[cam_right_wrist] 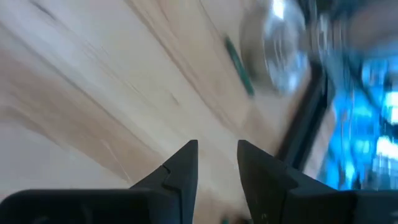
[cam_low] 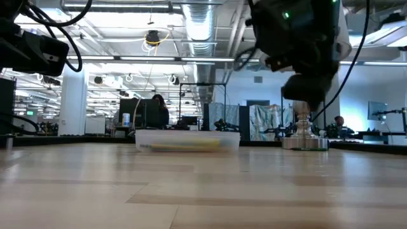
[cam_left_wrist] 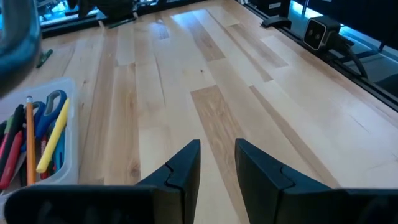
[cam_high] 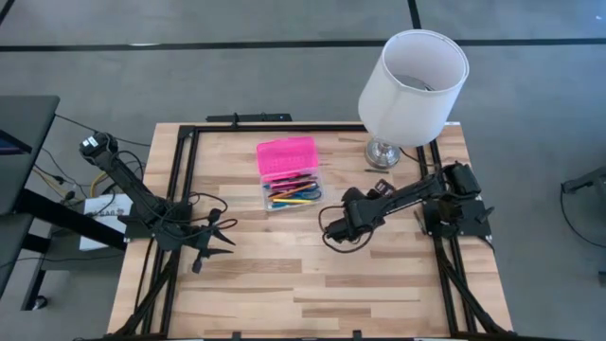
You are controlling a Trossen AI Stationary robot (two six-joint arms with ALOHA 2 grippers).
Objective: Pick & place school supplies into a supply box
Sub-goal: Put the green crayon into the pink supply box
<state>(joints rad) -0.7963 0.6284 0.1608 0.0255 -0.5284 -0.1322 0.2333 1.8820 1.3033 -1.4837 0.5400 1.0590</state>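
Two arms of mine show from above: my left gripper (cam_high: pixel 216 237) hangs over the table (cam_high: pixel 312 284) at its left edge, my right gripper (cam_high: pixel 333 227) near the middle, just right of the box (cam_high: pixel 289 173), which holds the supplies (cam_high: pixel 292 194) in front of its opened pink lid. A lamp (cam_high: pixel 409 90) stands at the far right corner.

Low down, the box (cam_low: pixel 187 140) sits on the wood, the lamp base (cam_low: pixel 305 141) to its right.

My left wrist camera shows my left gripper (cam_left_wrist: pixel 217 163) slightly parted, empty, with pencils (cam_left_wrist: pixel 37 140) in the box (cam_left_wrist: pixel 65 174).

My right wrist camera shows my right gripper (cam_right_wrist: pixel 217 163) likewise parted, empty, and a green pen (cam_right_wrist: pixel 239 65) lying beside the lamp base (cam_right_wrist: pixel 277 56).
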